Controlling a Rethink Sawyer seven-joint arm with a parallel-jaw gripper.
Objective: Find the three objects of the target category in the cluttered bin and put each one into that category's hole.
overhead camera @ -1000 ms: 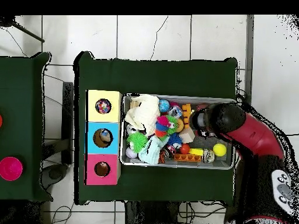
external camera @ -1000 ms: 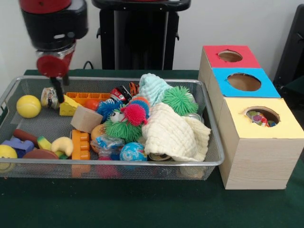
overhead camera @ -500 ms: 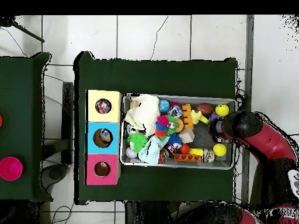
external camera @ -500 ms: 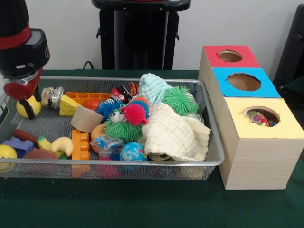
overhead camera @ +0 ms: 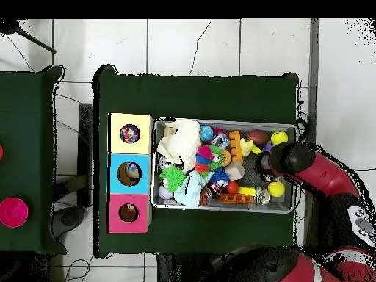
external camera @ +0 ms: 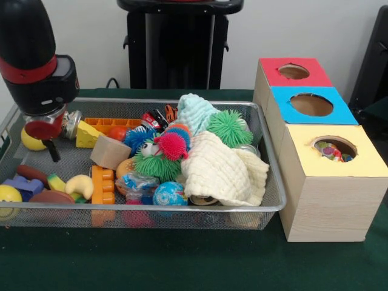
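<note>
One wire bin [external camera: 267,159] is seen on the green table [external camera: 182,260], just beside a row of three boxes. One hole is cut in each top: a red box [external camera: 276,77], a blue box [external camera: 285,112] and a yellow box [external camera: 339,176]. Small colourful bits are seen in the yellow box's hole.

The bin is packed with toys. Two yellow balls [external camera: 7,195] are counted, and two green spiky balls [external camera: 229,127], one pink spiky ball [external camera: 173,145], two cloths [external camera: 221,170] and one wooden block [external camera: 110,151].

The claw [external camera: 53,150] is held low inside the bin's left end. Whether it is wide or narrow cannot be told.
</note>
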